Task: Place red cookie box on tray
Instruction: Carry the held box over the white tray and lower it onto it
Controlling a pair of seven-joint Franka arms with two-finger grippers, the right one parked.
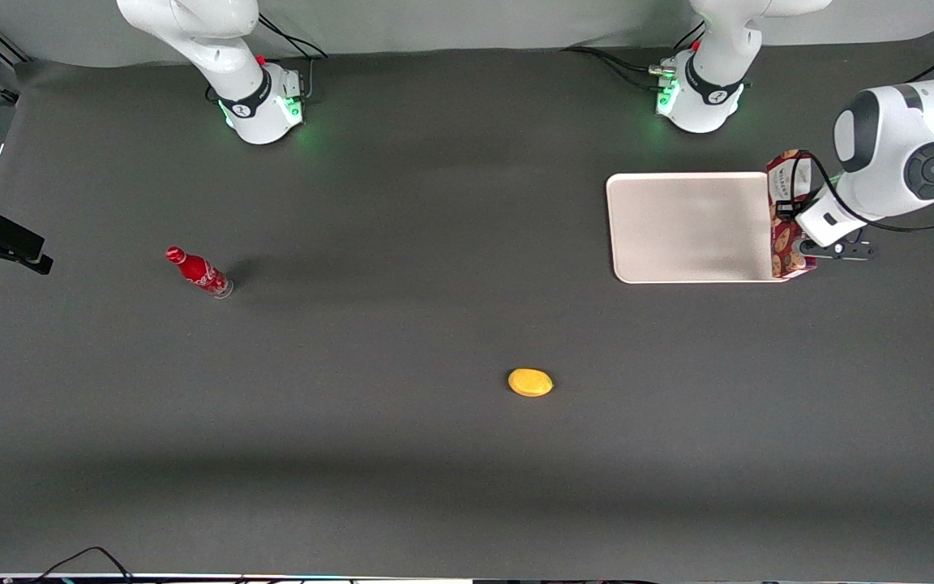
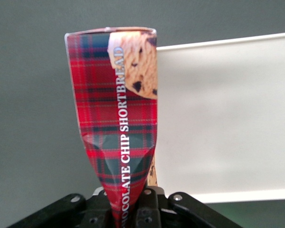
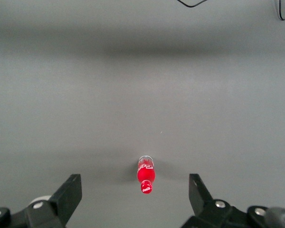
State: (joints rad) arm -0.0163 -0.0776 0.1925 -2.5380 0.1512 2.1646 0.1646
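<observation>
Off-white tray (image 1: 686, 231) bare — claw (image 2: 133, 209) clamped on red cookie box (image 2: 118, 118) over its rim.

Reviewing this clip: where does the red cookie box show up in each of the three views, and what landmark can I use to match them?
Front view: the red cookie box stands at the tray's edge toward the working arm's end, held by the tool.
Left wrist view: the red cookie box is pinched in the tool, beside the tray.
Right wrist view: not in it.
Shared landmark: the tray.

Dark grey matte table (image 1: 402, 454) under soft, even light
</observation>
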